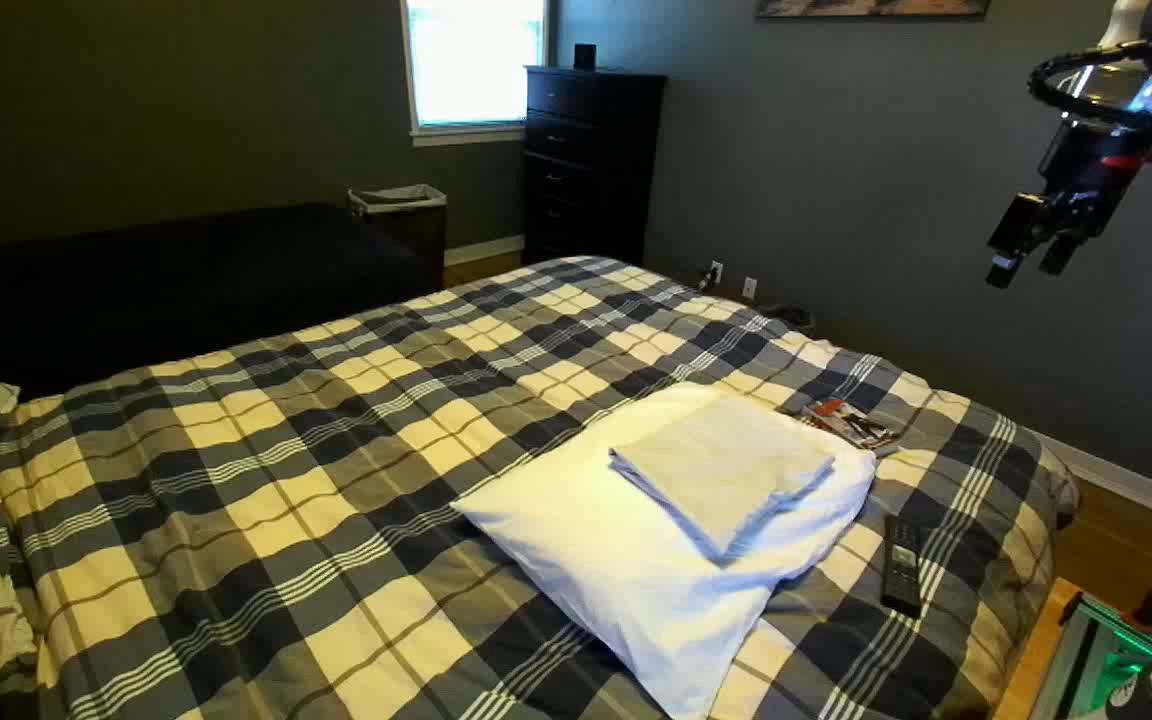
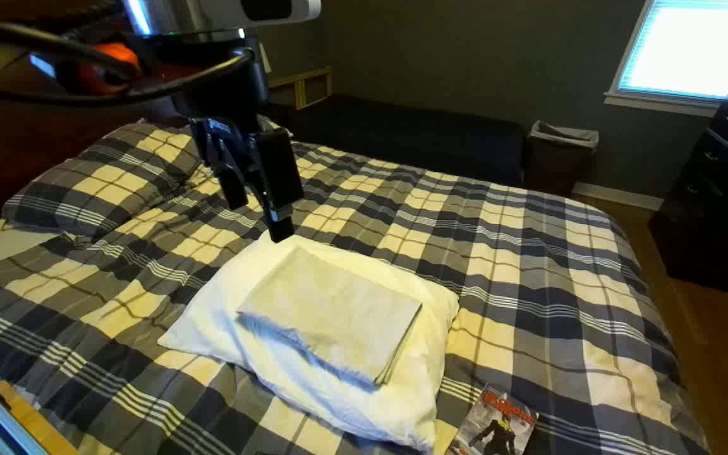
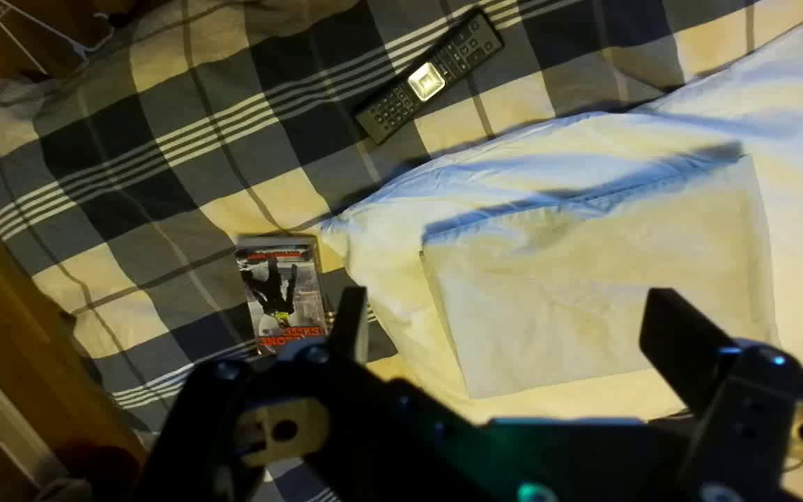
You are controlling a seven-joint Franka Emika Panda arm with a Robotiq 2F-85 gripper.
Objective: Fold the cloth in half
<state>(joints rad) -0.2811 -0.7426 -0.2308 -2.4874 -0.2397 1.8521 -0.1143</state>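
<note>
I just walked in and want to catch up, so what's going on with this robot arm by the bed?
A black two-finger robot gripper hangs above the dark-and-cream plaid bedcover, jaws apart, holding nothing. The task is to fold the pale grayish-white rectangular cloth in half. It lies flat on the plain white fabric pillow, clear of the gripper; layered edges show, but whether that fold is done I can't tell.

Above the cloth point(image 2: 332, 309) it's open — remote point(image 3: 428, 81) and book point(image 3: 281, 293), 2 low obstacles, lie near.

Plaid bedcover point(image 1: 356, 460) under white pillow point(image 1: 576, 520), remote point(image 3: 429, 78), red-lettered book point(image 3: 281, 296)
</note>
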